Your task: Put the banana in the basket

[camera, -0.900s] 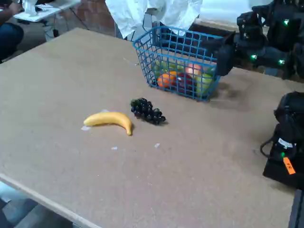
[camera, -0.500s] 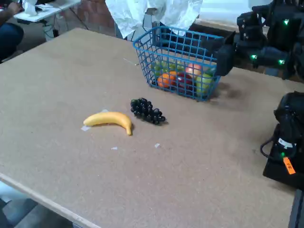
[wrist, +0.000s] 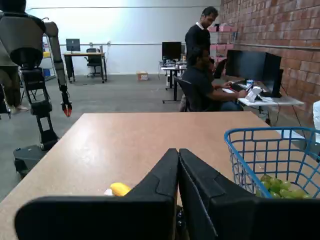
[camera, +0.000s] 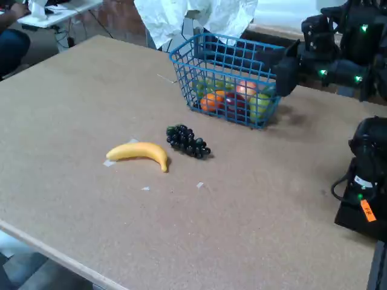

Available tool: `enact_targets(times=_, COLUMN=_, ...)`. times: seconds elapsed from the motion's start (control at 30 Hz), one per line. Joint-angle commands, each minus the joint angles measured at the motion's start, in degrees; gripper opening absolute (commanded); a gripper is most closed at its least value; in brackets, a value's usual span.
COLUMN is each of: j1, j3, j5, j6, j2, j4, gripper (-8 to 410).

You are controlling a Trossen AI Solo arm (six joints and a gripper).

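The yellow banana (camera: 140, 152) lies flat on the tan table (camera: 91, 90), left of centre in the fixed view; only its tip (wrist: 120, 188) shows in the wrist view, low beside my fingers. The blue wire basket (camera: 225, 59) stands at the back and holds several fruits; in the wrist view its rim (wrist: 235, 150) rises at the right. My gripper (camera: 283, 72) hovers at the basket's right side, far from the banana. In the wrist view the gripper (wrist: 178, 151) is shut, its black fingers pressed together with nothing between them.
A dark purple grape bunch (camera: 188, 141) lies just right of the banana. A black device (camera: 364, 181) sits at the table's right edge. White cloth (camera: 193, 18) hangs behind the basket. Two people (wrist: 200, 75) and a grey robot (wrist: 30, 55) are beyond the table.
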Motion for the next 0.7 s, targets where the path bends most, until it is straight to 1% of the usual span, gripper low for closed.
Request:
enact_targets(times=0.0, j1=0.0, j3=0.0, j5=0.0, j6=-0.1, j2=0.0, j4=0.3, gripper=0)
enact_targets(times=0.13, j1=0.0, j3=0.0, j5=-0.1, j6=0.4, j2=0.0, j4=0.3, gripper=0)
enact_targets(times=0.27, j1=0.0, j3=0.0, j5=-0.1, j6=3.3, j2=0.0, j4=0.4, gripper=0)
enact_targets(times=0.47, j1=0.0, j3=0.0, j5=-0.1, j6=3.2, j2=0.0, j4=2.0, gripper=0)
enact_targets(times=0.67, j1=0.0, j3=0.2, j5=-0.1, j6=3.2, j2=0.3, j4=2.1, gripper=0)
